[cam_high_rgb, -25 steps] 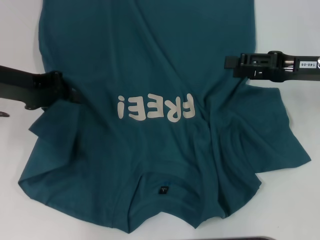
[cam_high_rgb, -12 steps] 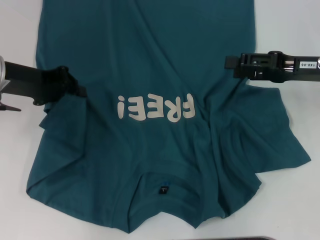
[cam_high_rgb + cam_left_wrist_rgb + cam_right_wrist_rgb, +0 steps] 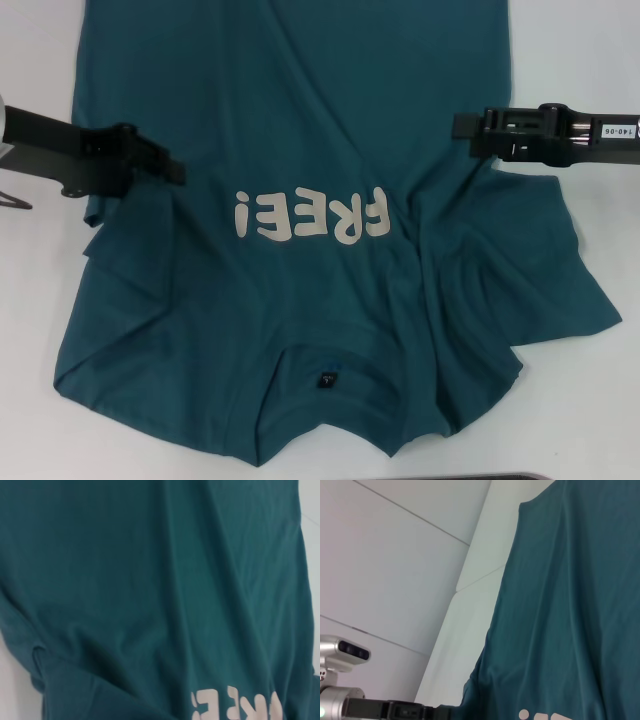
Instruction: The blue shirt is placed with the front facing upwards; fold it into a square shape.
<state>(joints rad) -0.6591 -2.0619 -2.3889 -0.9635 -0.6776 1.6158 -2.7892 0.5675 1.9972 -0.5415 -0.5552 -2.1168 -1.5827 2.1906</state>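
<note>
The blue shirt (image 3: 300, 120) lies face up on the white table, its cream "FREE!" lettering (image 3: 310, 215) upside down to me and its neck label (image 3: 326, 380) near the front edge. My left gripper (image 3: 172, 172) sits over the shirt's left side, beside the lettering, shut on a pinch of cloth, and the left sleeve (image 3: 110, 300) is drawn inward under it. My right gripper (image 3: 462, 128) rests at the shirt's right edge above the spread, wrinkled right sleeve (image 3: 560, 280). The left wrist view is filled with teal cloth (image 3: 150, 580). The right wrist view shows the shirt (image 3: 570, 605).
Bare white table (image 3: 580, 60) flanks the shirt on both sides. My left arm (image 3: 395, 710) shows low in the right wrist view, before a pale wall (image 3: 385, 565). A dark strip (image 3: 500, 477) lies at the table's front edge.
My left gripper has moved slightly inward over the shirt, pulling the left sleeve in from the table toward the body. The right arm has stayed put.
</note>
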